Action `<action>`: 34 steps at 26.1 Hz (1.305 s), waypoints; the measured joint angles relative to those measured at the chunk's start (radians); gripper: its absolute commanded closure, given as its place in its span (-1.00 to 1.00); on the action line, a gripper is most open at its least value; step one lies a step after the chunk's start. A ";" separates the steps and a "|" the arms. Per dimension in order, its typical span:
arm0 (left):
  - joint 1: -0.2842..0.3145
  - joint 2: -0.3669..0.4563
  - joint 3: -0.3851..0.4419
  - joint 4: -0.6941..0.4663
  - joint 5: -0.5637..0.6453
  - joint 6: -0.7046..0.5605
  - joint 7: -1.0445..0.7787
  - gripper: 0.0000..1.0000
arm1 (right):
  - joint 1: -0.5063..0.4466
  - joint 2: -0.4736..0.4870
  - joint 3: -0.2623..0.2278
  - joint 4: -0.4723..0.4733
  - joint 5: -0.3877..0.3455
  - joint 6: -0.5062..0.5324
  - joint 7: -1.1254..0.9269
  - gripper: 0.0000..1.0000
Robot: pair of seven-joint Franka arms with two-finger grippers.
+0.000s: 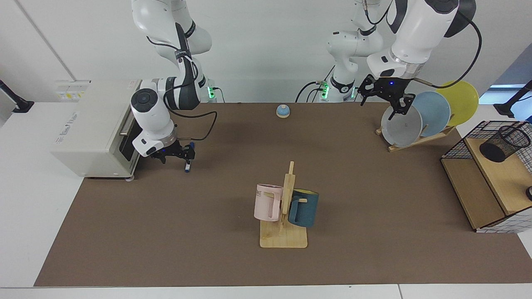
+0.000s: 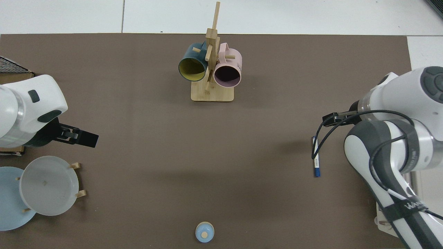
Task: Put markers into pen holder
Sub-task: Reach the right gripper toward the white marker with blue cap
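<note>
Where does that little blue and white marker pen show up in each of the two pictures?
Facing view: the marker lies on the brown mat at the picture's left, mostly hidden by the right claw, beside the white oven.
Top view: the marker lies at the picture's right, partly under the same arm's cable.
Shared landmark: the wooden mug stand, with a pink and a dark blue mug.
</note>
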 measured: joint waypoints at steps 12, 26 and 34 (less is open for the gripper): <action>-0.008 0.000 0.000 -0.012 0.000 0.010 0.164 -1.00 | 0.014 0.032 0.001 -0.071 0.002 0.070 0.008 -1.00; -0.047 0.005 -0.004 -0.017 0.000 0.095 0.328 -1.00 | 0.033 0.068 0.001 -0.083 0.005 0.111 0.031 -0.91; -0.046 0.007 -0.003 -0.018 0.000 0.102 0.395 -1.00 | 0.034 0.068 0.000 -0.083 0.005 0.111 0.033 -0.37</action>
